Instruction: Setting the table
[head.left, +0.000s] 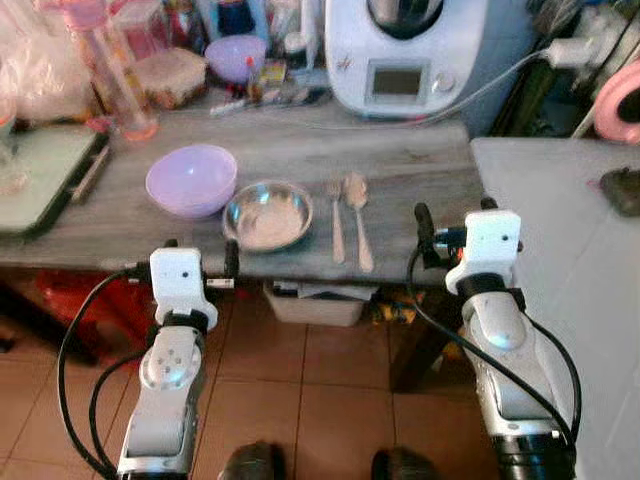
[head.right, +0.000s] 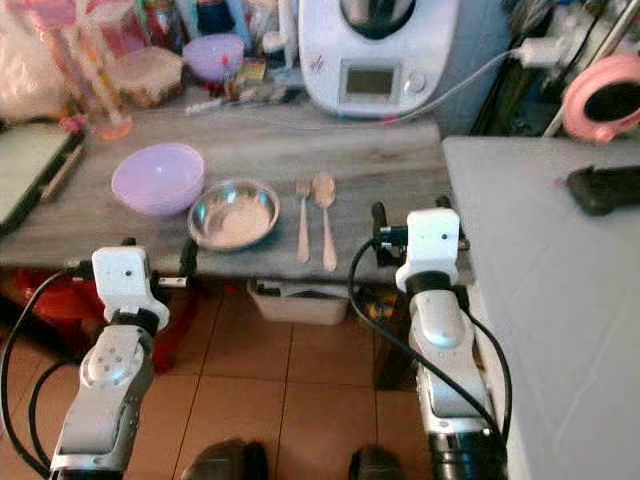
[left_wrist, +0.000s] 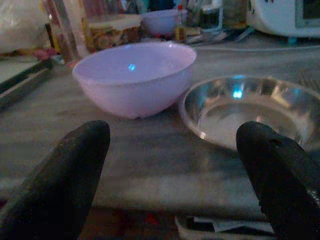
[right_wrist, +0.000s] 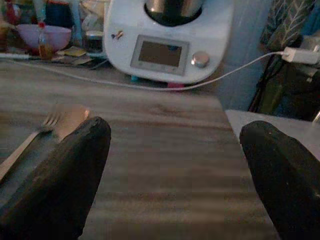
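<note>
We hold our left gripper (head.left: 200, 262) at the near edge of the grey wooden worktop (head.left: 420, 170), fingers spread wide and empty. Just ahead of it sit the lilac plastic bowl (head.left: 191, 180) and, slightly to its right, the shallow steel dish (head.left: 267, 214), nearly touching. Our right gripper (head.left: 452, 218) (equally open, holding nothing) has the metal fork (head.left: 336, 220) and metal spoon (head.left: 358, 215) ahead to its left, their long axes pointing away from us, so it is likely the nearer one for them.
</note>
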